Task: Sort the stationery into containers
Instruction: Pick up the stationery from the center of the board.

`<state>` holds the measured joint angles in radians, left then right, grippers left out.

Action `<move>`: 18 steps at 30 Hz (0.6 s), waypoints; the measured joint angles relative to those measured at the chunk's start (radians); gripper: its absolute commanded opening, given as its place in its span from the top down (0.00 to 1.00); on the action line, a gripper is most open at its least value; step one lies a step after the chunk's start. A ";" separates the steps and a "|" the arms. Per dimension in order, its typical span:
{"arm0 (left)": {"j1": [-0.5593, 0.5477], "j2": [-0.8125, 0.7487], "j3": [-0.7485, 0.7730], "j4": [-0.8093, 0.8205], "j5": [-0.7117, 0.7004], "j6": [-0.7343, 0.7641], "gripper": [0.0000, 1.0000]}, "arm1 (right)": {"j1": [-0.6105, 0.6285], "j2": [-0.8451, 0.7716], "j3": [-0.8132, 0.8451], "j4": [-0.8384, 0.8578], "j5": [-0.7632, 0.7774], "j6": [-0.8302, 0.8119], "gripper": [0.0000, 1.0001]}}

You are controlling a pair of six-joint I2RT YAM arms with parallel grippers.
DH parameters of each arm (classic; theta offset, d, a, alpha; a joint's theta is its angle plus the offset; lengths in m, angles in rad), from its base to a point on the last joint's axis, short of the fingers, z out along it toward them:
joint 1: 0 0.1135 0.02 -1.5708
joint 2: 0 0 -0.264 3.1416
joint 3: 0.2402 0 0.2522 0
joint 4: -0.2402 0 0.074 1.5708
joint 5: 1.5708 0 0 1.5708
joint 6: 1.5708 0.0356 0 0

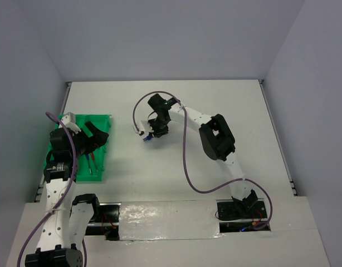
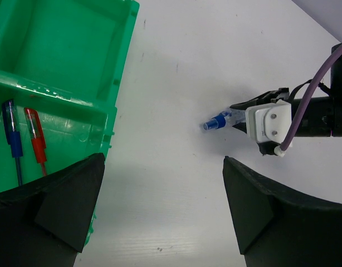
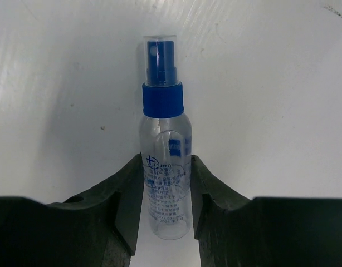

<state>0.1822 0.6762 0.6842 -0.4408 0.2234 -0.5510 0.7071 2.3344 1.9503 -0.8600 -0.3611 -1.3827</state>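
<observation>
**Right claw (image 3: 165, 208) clenched on a spray bottle (image 3: 162, 100), left claw (image 2: 165, 214) released by the tray (image 1: 79, 175)**

The right arm reaches across the white surface (image 1: 226, 100) towards its middle, somewhat left of centre. Its claw grips a small clear spray bottle by the lower body, one finger (image 3: 126, 211) pressed against each side. The bottle's blue collar and spray head, under a clear cap, stick out beyond the fingertips and point towards the left edge. Whether the bottle touches the surface or hangs just above it, I cannot tell.

The bright green tray lies along the left edge of the surface, about midway between the far and near edges. In one of its compartments a thin blue pen (image 2: 12, 139) and a thin red pen (image 2: 35, 136) lie side by side, parallel and close together, caps towards the divider wall.

The left claw hovers at the tray's right-hand rim with its fingers spread wide and nothing between them. One finger is over the compartment with the pens, the other over bare surface. The bottle is well apart from the tray, to its right.
</observation>
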 measured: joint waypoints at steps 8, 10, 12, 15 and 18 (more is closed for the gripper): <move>0.001 -0.018 -0.011 0.012 0.023 -0.002 0.01 | -0.020 -0.051 -0.069 0.085 -0.128 0.297 1.00; 0.001 -0.019 -0.014 0.018 0.041 -0.002 0.01 | -0.034 -0.113 -0.162 0.149 -0.175 0.385 1.00; 0.001 -0.019 -0.017 0.026 0.054 -0.002 0.01 | -0.050 -0.198 -0.272 0.230 -0.217 0.471 1.00; 0.001 -0.019 -0.018 0.037 0.085 -0.002 0.01 | -0.070 -0.318 -0.391 0.355 -0.260 0.602 1.00; 0.001 -0.035 -0.034 0.103 0.166 -0.006 0.01 | -0.088 -0.409 -0.434 0.476 -0.290 0.768 1.00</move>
<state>0.1829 0.6407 0.6506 -0.3382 0.3893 -0.5571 0.6193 1.9251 1.5166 -0.3843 -0.6506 -0.6147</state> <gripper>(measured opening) 0.993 0.413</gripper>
